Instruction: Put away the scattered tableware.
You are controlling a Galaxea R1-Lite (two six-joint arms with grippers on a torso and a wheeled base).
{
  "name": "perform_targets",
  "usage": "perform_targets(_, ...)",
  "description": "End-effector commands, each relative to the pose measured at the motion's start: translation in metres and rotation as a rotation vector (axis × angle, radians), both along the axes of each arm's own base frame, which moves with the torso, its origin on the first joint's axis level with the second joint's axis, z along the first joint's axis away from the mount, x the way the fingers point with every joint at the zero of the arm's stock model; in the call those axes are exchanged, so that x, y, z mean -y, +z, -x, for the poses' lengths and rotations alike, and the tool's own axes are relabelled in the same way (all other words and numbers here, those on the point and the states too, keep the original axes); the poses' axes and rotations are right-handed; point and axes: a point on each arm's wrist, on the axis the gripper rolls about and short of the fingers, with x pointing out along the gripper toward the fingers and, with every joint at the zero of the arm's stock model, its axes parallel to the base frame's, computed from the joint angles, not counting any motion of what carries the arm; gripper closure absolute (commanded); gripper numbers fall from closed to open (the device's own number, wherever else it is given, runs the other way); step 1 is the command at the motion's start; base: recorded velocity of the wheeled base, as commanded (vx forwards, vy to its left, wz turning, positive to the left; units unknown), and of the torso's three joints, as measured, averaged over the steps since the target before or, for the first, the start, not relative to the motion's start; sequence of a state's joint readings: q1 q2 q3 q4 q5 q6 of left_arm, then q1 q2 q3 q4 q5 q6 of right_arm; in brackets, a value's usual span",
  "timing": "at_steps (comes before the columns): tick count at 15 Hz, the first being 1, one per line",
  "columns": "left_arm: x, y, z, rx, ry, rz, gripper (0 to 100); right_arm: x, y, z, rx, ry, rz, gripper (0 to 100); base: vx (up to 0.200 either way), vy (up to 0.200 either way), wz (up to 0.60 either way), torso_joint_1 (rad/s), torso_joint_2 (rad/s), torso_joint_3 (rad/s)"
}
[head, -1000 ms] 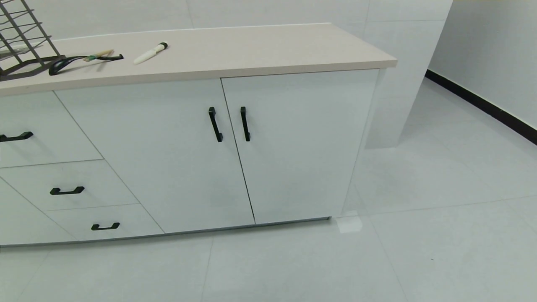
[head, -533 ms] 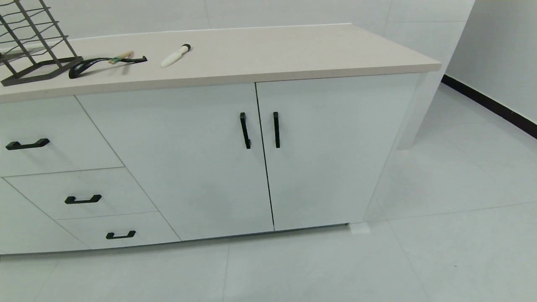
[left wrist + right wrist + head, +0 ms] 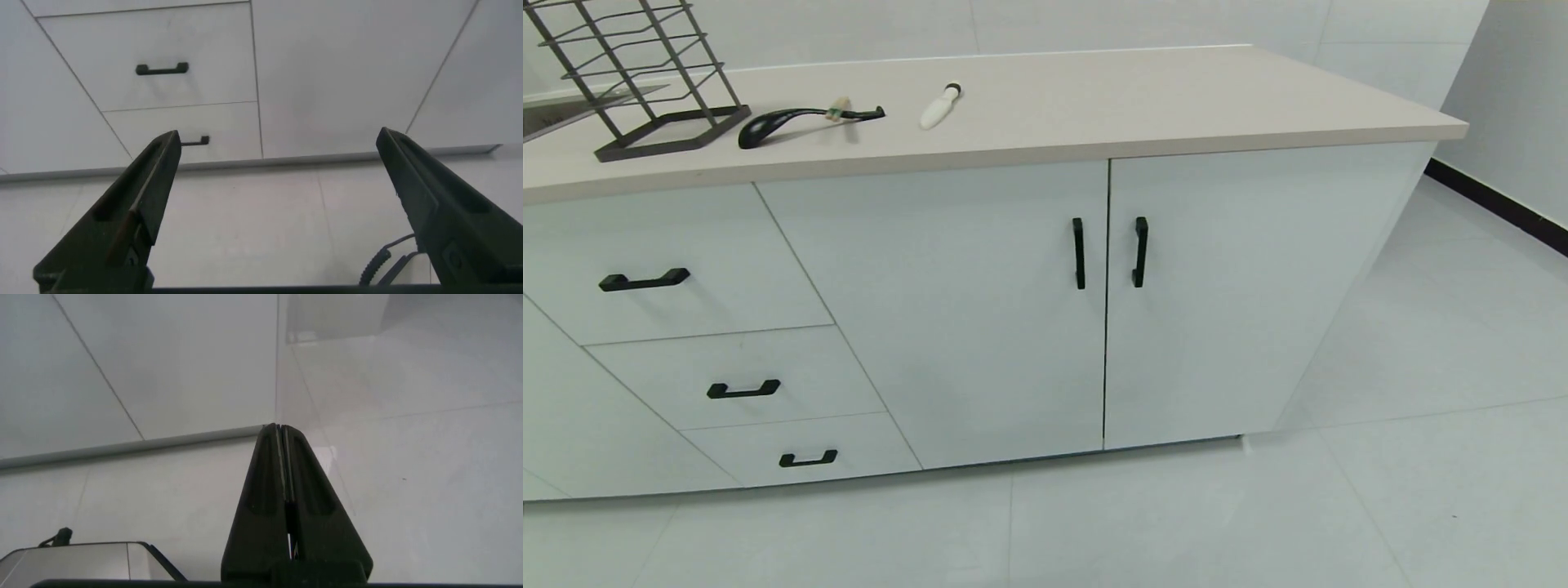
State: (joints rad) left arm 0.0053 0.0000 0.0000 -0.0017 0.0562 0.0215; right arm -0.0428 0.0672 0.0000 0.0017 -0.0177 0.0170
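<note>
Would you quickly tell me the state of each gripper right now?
Left gripper: open, holding nothing.
Right gripper: shut, holding nothing.

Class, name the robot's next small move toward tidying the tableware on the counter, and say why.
Probably drive left toward the wire rack: the black ladle and white-handled utensil lie beside it on the countertop, while the open left gripper and shut right gripper are not yet near them.
</note>
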Motion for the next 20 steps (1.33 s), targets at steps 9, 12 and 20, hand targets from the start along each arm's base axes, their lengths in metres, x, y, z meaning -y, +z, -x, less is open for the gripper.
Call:
perform_targets(9,0.0000,0.0000,0.0000,0.000,0.001,0.005,0,0.0000,0.0001,-0.0003,-0.003,0.001,-0.002,100,0.000,0.200,0.00,0.002,0.00,0.001)
perform_targets(12,0.0000,0.0000,0.0000,0.000,0.001,0.006,0,0.0000,0.0001,-0.0005,-0.006,0.000,-0.002,100,0.000,0.200,0.00,0.006,0.00,0.002)
perform_targets(20,0.0000,0.0000,0.0000,0.000,0.001,0.006,0,0.0000,0.0001,-0.0005,-0.007,0.000,0.009,100,0.000,0.000,0.15,0.001,0.00,0.002)
